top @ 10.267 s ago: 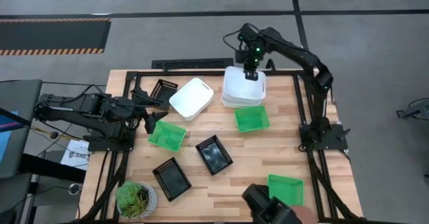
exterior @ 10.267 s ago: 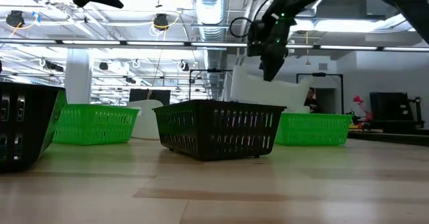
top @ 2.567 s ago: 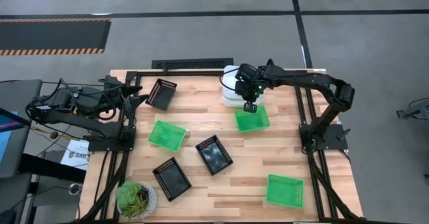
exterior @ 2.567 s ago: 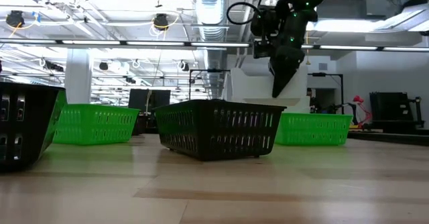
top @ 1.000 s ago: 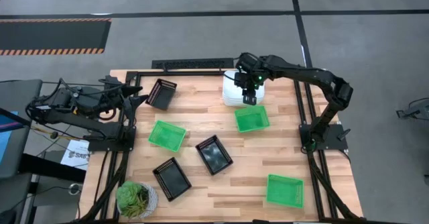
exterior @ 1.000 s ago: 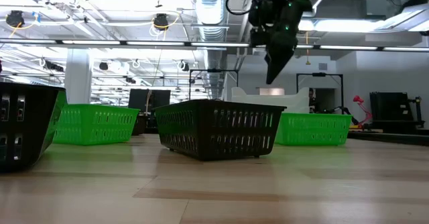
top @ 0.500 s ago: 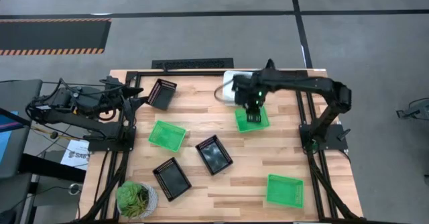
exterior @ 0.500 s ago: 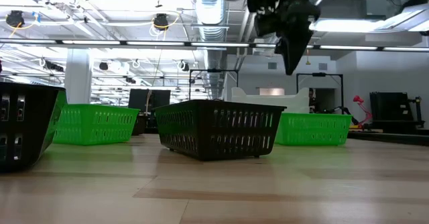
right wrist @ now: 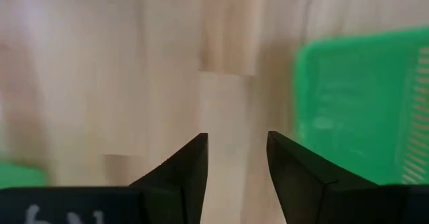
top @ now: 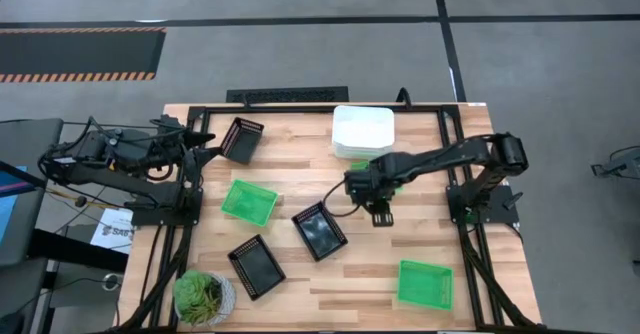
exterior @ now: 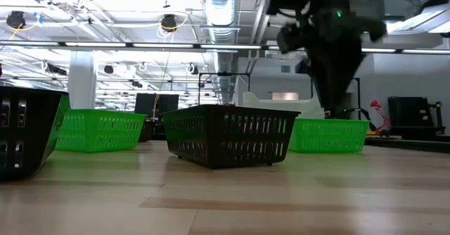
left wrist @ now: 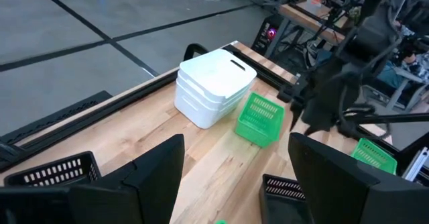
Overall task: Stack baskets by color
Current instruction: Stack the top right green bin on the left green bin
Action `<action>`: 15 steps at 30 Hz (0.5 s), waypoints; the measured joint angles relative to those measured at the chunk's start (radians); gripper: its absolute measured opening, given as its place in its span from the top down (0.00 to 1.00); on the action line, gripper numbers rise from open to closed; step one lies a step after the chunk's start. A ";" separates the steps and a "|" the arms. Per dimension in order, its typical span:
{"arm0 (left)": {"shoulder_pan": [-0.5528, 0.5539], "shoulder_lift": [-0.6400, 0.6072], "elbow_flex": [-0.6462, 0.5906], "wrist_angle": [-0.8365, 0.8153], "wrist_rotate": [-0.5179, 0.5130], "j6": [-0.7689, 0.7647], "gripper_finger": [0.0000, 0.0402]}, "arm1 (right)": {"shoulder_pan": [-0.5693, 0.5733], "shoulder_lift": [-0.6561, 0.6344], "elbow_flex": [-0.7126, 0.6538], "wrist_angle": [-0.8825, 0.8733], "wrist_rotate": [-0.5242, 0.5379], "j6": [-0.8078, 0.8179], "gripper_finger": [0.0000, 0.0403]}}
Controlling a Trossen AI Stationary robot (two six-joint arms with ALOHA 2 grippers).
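Bright, even overhead light w/ soft shadows; right wrist view smeared, prob. motion blur.

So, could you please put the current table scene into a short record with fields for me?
white baskets: stacked at the table's far edge
green baskets: three, all apart; one mid-left, one near right, one beside the white stack
black baskets: three, unstacked
right gripper: open, empty, over mid-table
left gripper: open, empty, parked at left edge
potted plant: near left corner
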 joint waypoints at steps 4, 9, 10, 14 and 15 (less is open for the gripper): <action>0.000 0.000 0.000 0.000 0.000 0.001 0.36 | -0.014 0.000 -0.050 0.043 0.044 0.006 0.57; 0.000 0.000 0.000 0.000 -0.001 0.004 0.36 | -0.056 0.000 -0.093 0.103 0.065 -0.015 0.58; 0.000 0.000 0.000 0.000 -0.001 0.004 0.36 | -0.064 0.000 -0.099 0.123 0.066 -0.022 0.58; 0.000 0.000 0.000 0.000 -0.001 0.004 0.36 | -0.084 0.000 -0.111 0.149 0.066 -0.025 0.58; 0.000 0.000 0.000 -0.001 -0.001 0.004 0.36 | -0.084 0.000 -0.111 0.142 0.063 -0.024 0.57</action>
